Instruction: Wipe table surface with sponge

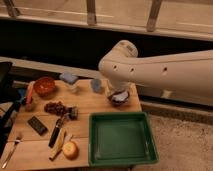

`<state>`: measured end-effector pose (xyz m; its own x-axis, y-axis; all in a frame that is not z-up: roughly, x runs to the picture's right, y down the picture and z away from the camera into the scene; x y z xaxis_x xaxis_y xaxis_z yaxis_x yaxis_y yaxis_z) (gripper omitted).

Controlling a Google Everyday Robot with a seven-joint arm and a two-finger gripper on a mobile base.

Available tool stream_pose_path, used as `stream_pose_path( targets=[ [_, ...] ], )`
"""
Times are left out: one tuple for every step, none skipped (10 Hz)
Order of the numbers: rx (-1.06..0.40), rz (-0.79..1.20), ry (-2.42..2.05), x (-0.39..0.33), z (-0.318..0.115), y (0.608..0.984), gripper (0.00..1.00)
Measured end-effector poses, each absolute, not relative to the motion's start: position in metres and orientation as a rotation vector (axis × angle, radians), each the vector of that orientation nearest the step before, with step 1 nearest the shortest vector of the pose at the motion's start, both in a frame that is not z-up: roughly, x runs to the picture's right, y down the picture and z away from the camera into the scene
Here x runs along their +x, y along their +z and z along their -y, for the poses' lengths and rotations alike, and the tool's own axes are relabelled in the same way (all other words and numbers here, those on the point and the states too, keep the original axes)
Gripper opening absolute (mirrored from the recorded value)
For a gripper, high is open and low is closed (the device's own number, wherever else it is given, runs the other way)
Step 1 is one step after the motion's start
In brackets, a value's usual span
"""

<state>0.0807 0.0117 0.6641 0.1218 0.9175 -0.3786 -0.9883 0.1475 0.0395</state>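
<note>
The sponge [68, 77], a small blue-grey pad, lies at the back of the wooden table surface [100, 106], beside a white cup [74, 88]. My large white arm [165, 70] reaches in from the right and bends down at the table's back right. My gripper [119, 95] hangs at its end, over a dark bowl [120, 99], well to the right of the sponge. A small blue-grey cup [96, 86] stands between the sponge and the gripper.
A green tray [122, 137] fills the front right. A red bowl [44, 86], dark grapes [56, 107], a black block [37, 125], a knife [56, 134], an apple [70, 149] and a fork [11, 150] lie on the left half.
</note>
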Motion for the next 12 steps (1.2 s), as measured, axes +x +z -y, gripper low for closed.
stream_pose_path(
  targets=[
    [-0.262, -0.347, 1.39, 0.08, -0.013, 0.667, 0.71],
    [-0.295, -0.327, 1.336, 0.069, -0.012, 0.675, 0.71],
    [-0.319, -0.312, 1.286, 0.059, -0.01, 0.684, 0.71],
    [-0.338, -0.295, 1.242, 0.048, -0.006, 0.692, 0.71],
    [-0.366, -0.27, 1.185, 0.027, 0.0, 0.702, 0.71],
    [-0.393, -0.239, 1.124, 0.003, 0.008, 0.715, 0.71],
    [-0.401, -0.22, 1.092, -0.009, 0.014, 0.721, 0.71],
    [-0.412, -0.185, 1.059, -0.028, 0.023, 0.731, 0.71],
    [-0.41, -0.167, 1.053, -0.035, 0.027, 0.734, 0.71],
    [-0.408, -0.169, 1.053, -0.034, 0.027, 0.734, 0.71],
    [-0.407, -0.171, 1.056, -0.031, 0.027, 0.734, 0.71],
    [-0.407, -0.169, 1.054, -0.033, 0.027, 0.734, 0.71]
  ],
)
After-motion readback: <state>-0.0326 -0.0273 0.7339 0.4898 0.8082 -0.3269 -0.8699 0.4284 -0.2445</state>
